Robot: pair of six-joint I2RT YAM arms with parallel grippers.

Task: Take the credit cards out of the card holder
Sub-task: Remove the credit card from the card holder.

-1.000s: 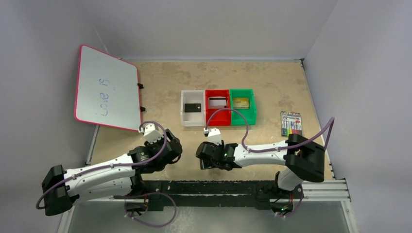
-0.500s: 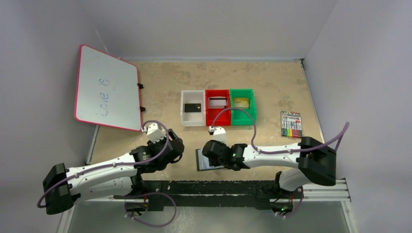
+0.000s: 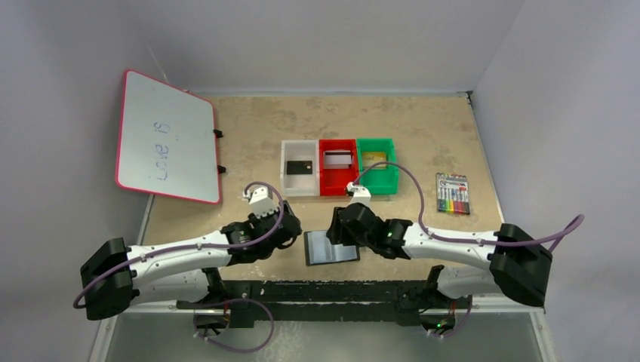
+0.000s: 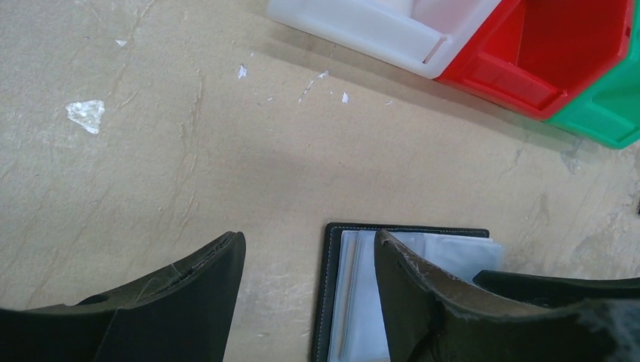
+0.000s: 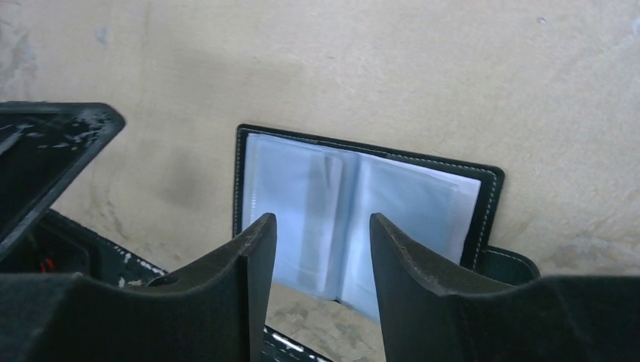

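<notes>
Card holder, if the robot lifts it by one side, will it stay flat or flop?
Probably flop: the card holder lies open with a fold down its middle, so the free half would likely hang. Its clear sleeves look thin and glossy, perhaps slippery to pinch. It looks thin, so likely light and easy to slide on the table.

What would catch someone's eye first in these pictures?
The card holder lies open flat at the front of the table, the left gripper open at its left edge and the right gripper open over it. Behind it, a white bin, red bin and green bin stand in a row, each holding one of the credit cards. A pink-rimmed whiteboard sits far left.
</notes>
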